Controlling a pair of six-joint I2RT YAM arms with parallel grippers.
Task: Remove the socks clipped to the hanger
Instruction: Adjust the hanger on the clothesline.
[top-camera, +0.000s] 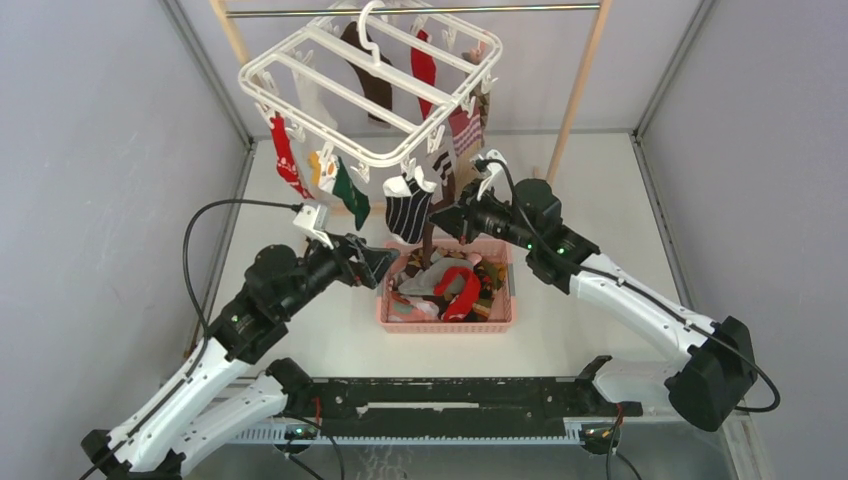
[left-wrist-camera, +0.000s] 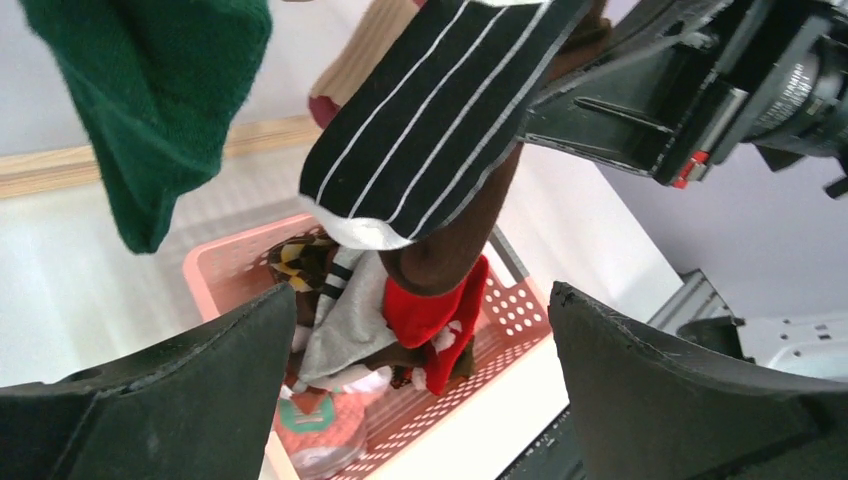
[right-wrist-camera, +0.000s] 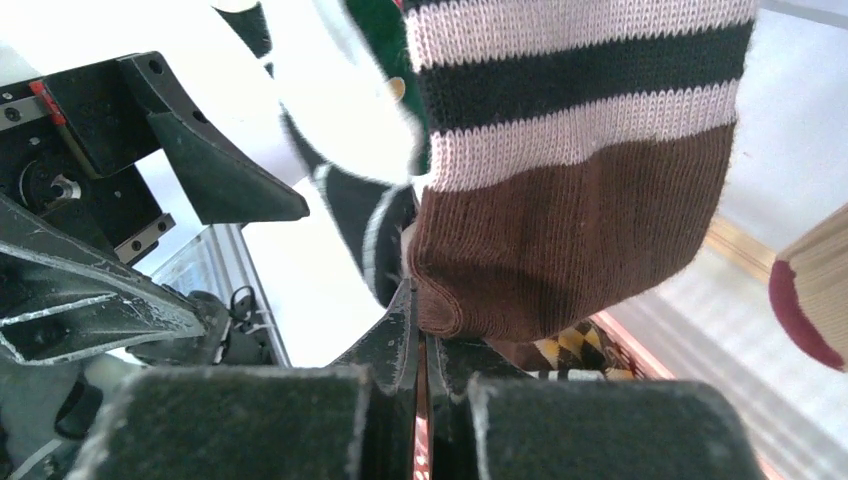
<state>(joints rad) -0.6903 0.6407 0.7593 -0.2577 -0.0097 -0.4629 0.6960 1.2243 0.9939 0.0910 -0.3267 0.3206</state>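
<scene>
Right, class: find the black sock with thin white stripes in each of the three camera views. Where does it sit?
Top view: the black sock hangs at centre from the hanger's near edge.
Left wrist view: the sock fills the top centre, slanting.
Right wrist view: left of centre, the sock is mostly hidden behind the brown striped sock.
Shared landmark: the pink basket below it.
</scene>
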